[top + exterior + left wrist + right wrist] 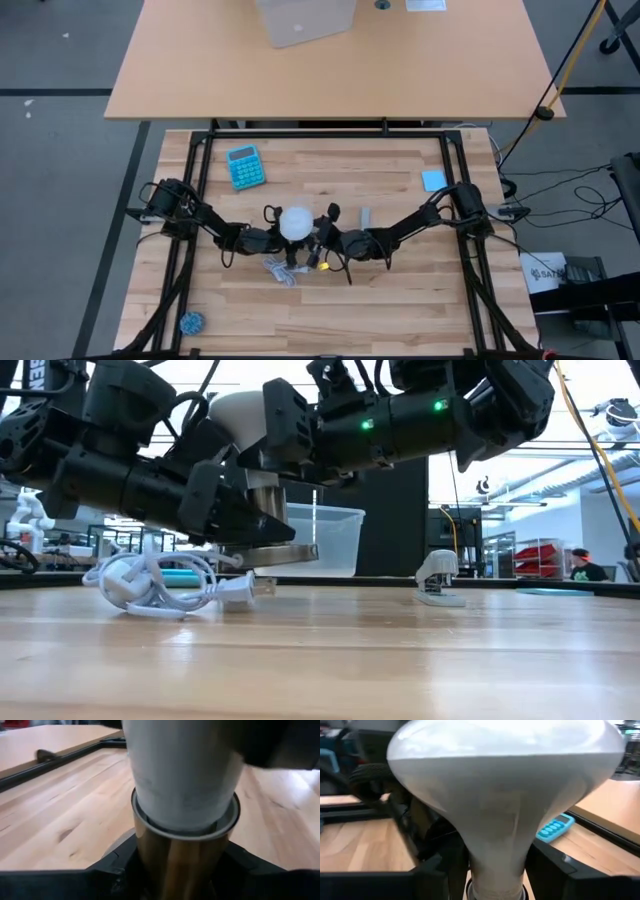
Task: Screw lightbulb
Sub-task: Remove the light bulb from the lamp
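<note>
We are holding the socket in our left gripper and the lightbulb neck in our right gripper, both closed on them, needing another twist.

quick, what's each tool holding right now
Left tool: closed on the metallic socket under the lightbulb.
Right tool: closed on the lightbulb's neck.

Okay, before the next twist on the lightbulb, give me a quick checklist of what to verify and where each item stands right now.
1. Lightbulb seated in the metal socket: ok, neck sits inside the rim.
2. Bulb upright: ok.
3. Right gripper around the bulb's neck: ok.
4. Left gripper holding the socket: ok.
5. White cord free of the arms: ok, lying on the table.
6. Threads fully home: cannot tell.
</note>
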You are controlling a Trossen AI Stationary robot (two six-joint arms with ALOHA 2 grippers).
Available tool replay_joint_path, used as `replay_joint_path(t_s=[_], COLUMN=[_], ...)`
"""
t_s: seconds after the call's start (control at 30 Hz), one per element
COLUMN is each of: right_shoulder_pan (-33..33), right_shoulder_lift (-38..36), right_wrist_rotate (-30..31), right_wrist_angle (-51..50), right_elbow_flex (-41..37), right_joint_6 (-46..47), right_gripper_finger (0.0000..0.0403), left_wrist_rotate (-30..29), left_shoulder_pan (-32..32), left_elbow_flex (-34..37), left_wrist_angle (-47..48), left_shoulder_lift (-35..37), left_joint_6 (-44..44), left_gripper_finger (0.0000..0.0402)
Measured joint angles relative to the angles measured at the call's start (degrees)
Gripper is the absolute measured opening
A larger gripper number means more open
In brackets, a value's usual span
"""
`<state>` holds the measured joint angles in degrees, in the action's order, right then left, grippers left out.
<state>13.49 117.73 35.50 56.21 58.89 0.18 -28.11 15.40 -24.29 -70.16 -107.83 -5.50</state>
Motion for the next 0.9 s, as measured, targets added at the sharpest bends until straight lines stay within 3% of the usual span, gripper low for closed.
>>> replay_joint_path(t_s=[0.27, 0.43, 0.9], right_shoulder_pan=[0.1, -0.9, -6.9], right_shoulder_lift=[-4.0, -6.5, -8.3], right_wrist_rotate=[-4.6, -11.4, -40.7], right_wrist_angle=[-7.8, -10.1, -10.0], right_elbow_flex=[-0.7, -2.3, -4.0], right_joint_6=[-0.7, -1.1, -1.8], right_gripper_finger=[0.0160, 0.0160, 0.0163], left_wrist_rotate=[2.3, 5.3, 15.8], left_shoulder_pan=[0.9, 0.9, 0.9], left_elbow_flex=[0.0, -0.1, -0.1], left_wrist_angle=[-0.3, -0.3, -2.5], left_shoulder_lift=[0.0, 0.0, 0.0], left_joint_6=[2.0, 2.4, 3.9], left_gripper_finger=[0.0176, 0.0176, 0.0176])
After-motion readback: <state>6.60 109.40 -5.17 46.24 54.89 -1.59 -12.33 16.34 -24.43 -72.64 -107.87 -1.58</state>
